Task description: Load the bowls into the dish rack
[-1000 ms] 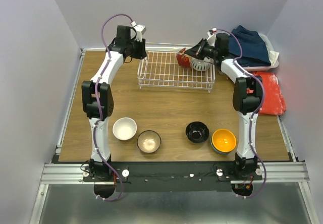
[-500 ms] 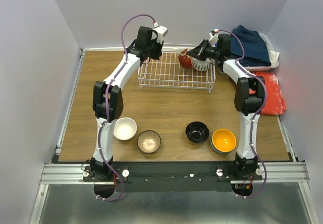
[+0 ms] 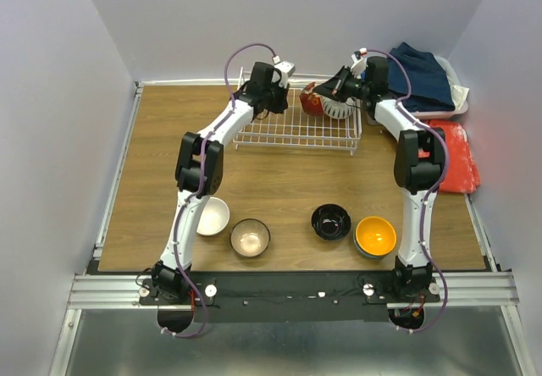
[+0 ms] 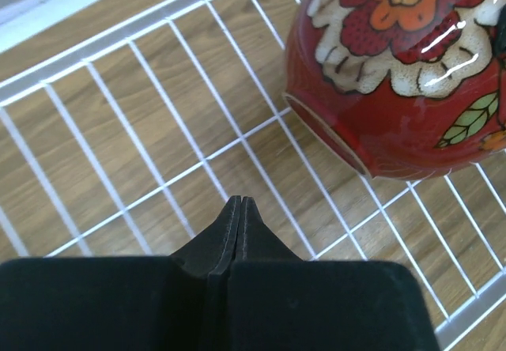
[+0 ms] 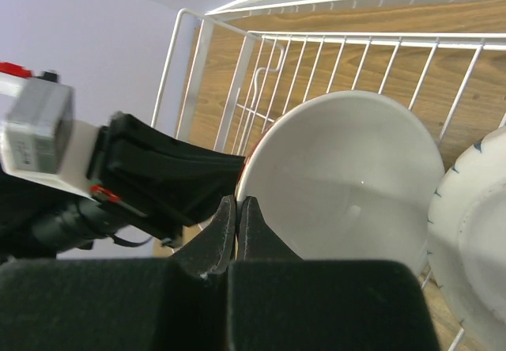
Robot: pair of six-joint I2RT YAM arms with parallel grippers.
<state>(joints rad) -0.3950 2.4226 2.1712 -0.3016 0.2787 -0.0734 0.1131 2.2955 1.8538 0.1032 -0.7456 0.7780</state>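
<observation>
We record a wooden table (image 3: 279, 185) with the dish rack (image 3: 296, 130) at its far side. Both arms reach into the rack. The right gripper (image 5: 237, 202) is pinched on the rim of the red floral bowl (image 4: 395, 90), which stands tilted on edge in the rack's far right part, just beside a white ribbed bowl (image 5: 474, 232). The left gripper (image 4: 239, 202) is fully closed with nothing between its fingers, above the rack wires near the red floral bowl. Four bowls sit on the near table: white bowl (image 3: 216, 217), brown bowl (image 3: 251, 237), black bowl (image 3: 330, 221), orange bowl (image 3: 375, 235).
</observation>
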